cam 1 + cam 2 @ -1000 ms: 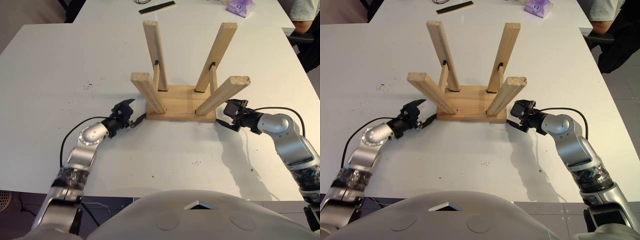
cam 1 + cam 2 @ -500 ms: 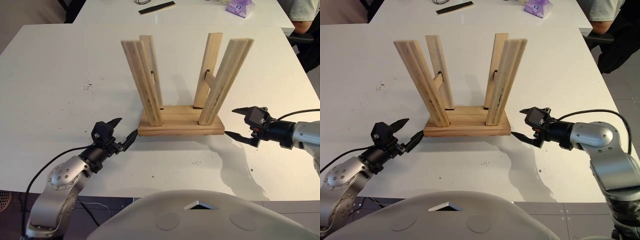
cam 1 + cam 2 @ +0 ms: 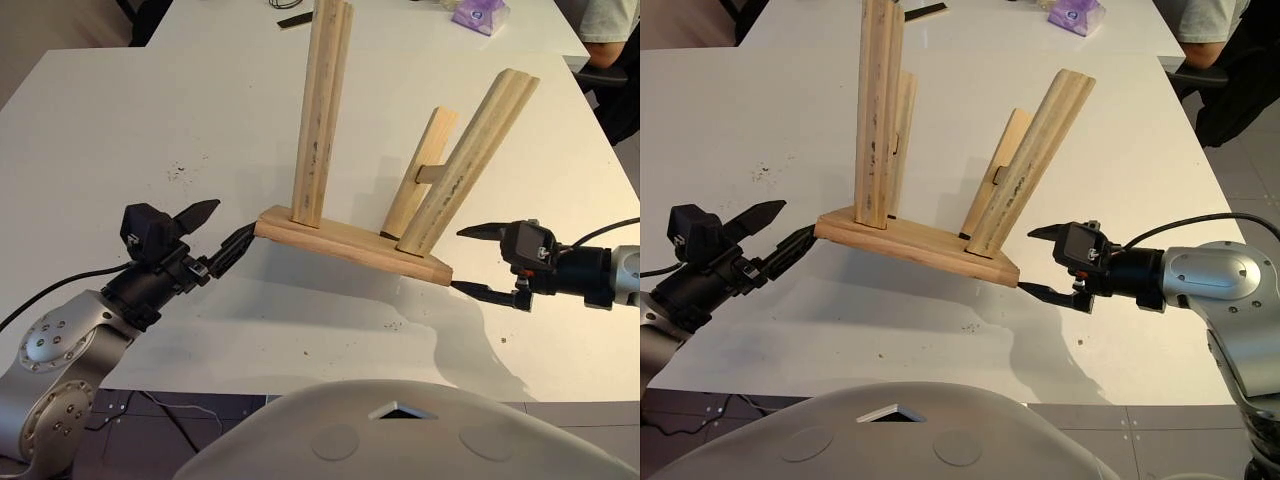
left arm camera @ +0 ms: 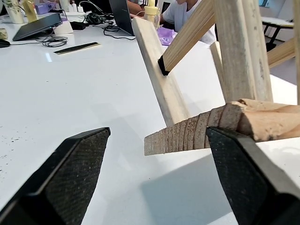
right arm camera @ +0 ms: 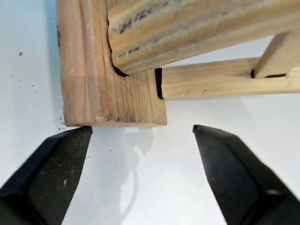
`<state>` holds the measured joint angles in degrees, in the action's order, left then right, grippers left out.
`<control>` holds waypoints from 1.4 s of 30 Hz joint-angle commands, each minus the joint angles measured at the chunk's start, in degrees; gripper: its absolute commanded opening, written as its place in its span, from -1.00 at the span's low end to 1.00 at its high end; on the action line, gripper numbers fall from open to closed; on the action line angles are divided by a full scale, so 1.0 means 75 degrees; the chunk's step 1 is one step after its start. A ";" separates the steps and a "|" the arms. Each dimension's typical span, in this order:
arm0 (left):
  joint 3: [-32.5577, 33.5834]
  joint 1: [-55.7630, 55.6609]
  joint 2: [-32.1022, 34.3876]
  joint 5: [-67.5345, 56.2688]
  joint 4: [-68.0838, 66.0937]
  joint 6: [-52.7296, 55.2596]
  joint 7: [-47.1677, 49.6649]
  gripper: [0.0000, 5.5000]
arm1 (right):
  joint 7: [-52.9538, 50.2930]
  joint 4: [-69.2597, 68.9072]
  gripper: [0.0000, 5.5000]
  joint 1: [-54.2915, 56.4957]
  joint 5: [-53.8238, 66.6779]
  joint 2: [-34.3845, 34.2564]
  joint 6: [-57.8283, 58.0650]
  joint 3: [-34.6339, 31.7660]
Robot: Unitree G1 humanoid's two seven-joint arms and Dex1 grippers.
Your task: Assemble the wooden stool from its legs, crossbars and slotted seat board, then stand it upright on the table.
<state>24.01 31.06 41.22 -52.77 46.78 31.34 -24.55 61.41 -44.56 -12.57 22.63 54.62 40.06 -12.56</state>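
A white table (image 3: 100,120) is seen from above, with a wooden stool (image 3: 322,110) turned upside down near the middle of it, somewhat toward the near edge. The slotted seat board (image 3: 350,245) is at the bottom and tilted: its left end is raised above the table, its right end is lower, and a shadow is cast beneath it. Four legs are pointed upward from the board, and a crossbar (image 3: 430,173) is seen between the two on the right.

The left gripper (image 3: 235,218) is held spread apart at the board's left end. Its lower fingertip appears to touch the board's corner, and the upper one is kept clear. In the left wrist view the board's end grain (image 4: 197,133) is framed between the two dark fingers (image 4: 70,173).

The right gripper (image 3: 458,260) is likewise spread wide at the board's right corner, with its lower fingertip right at that corner. In the right wrist view the corner (image 5: 93,70) is shown between the separated fingers (image 5: 51,173), nothing being clamped.

Dark specks (image 3: 180,172) are scattered on the table toward its left edge.
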 commanded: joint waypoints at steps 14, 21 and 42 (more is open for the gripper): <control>0.0117 -0.0500 0.1346 0.0187 -0.0897 0.0053 -0.2835 0.40 | 0.0461 0.0629 0.45 0.1220 0.1349 -0.0132 -0.0144 -0.0280; -0.0216 -0.0376 0.1253 0.1877 -0.2176 -0.1152 -0.3986 0.40 | 0.1032 0.1855 0.45 0.1575 0.3205 -0.0016 0.0818 -0.1173; -0.3512 -0.1557 -0.0228 0.5852 -0.5843 -0.5497 -0.4440 0.40 | 0.1354 0.4641 0.45 0.1235 -0.1096 -0.0803 -0.3657 0.2837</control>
<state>-0.43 20.28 40.03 -12.04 6.60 -6.60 -58.46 72.24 -12.09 -4.92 16.88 49.63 15.25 6.94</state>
